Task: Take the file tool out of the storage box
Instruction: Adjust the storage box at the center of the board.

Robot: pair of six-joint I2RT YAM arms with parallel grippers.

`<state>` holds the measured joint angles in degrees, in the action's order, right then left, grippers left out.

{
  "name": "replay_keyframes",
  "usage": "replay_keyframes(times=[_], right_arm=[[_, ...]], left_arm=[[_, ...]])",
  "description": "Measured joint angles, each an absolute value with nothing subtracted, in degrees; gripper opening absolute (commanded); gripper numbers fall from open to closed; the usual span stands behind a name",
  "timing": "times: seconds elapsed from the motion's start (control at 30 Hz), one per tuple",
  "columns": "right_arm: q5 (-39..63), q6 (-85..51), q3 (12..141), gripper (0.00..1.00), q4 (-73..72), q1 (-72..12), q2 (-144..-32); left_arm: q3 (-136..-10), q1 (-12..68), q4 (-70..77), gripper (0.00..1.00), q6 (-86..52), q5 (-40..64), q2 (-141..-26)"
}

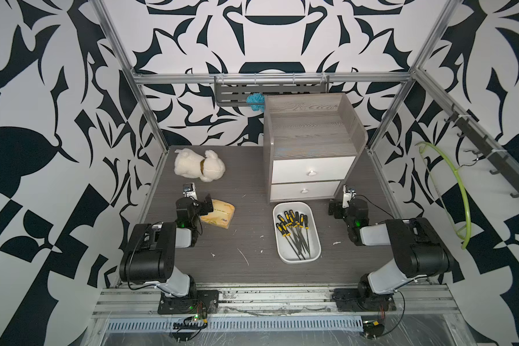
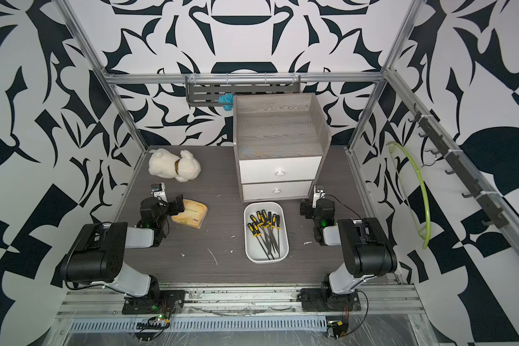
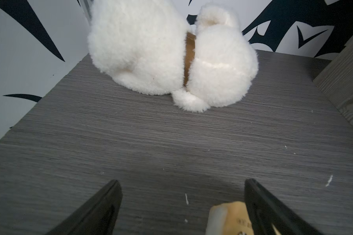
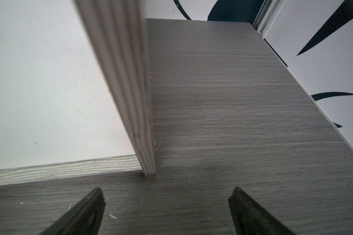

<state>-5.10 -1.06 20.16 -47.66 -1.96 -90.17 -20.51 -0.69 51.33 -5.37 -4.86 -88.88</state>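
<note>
The storage box, a shallow white tray, lies on the grey table in front of the cabinet in both top views. Several file tools with black-and-yellow handles lie inside it, handles toward the cabinet. My left gripper hovers low at the table's left, well away from the tray, open and holding nothing. My right gripper sits just right of the tray's far end, by the cabinet's corner, open and empty. Neither wrist view shows the tray.
A yellow tissue pack lies beside my left gripper's inner finger. A white plush dog lies ahead of it. The grey wood-grain cabinet with two white drawers stands at the back right.
</note>
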Motion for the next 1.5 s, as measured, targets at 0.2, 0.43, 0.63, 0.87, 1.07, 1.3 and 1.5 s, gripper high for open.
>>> replay_keyframes(times=[0.2,0.43,0.63,0.87,1.07,1.3,1.5], right_arm=[[-5.1,-1.0,20.2,0.99,-47.6,-2.0,-90.2],[-5.1,-1.0,20.2,0.99,-47.6,-2.0,-90.2],[-5.0,-1.0,20.2,0.99,-47.6,-2.0,-90.2],[-4.7,-1.0,20.2,0.99,-47.6,-2.0,-90.2],[-3.6,-0.8,20.1,0.99,-43.0,-2.0,-84.5],[-0.5,-7.8,21.5,0.99,-31.0,-2.6,-57.7],[8.8,-17.0,23.6,0.92,-16.3,-3.8,-48.6]], left_arm=[[-20.5,-0.7,51.3,0.99,-5.4,-4.9,-88.9],[-20.5,-0.7,51.3,0.99,-5.4,-4.9,-88.9],[-20.5,-0.7,51.3,0.99,-5.4,-4.9,-88.9],[-20.5,-0.7,51.3,0.99,-5.3,-4.8,-88.9],[-19.8,0.2,50.3,0.99,-4.6,-5.1,-84.4],[-21.7,7.0,35.9,0.99,-6.4,-10.4,-60.6],[-28.3,12.9,21.2,0.99,-19.3,-5.0,-46.6]])
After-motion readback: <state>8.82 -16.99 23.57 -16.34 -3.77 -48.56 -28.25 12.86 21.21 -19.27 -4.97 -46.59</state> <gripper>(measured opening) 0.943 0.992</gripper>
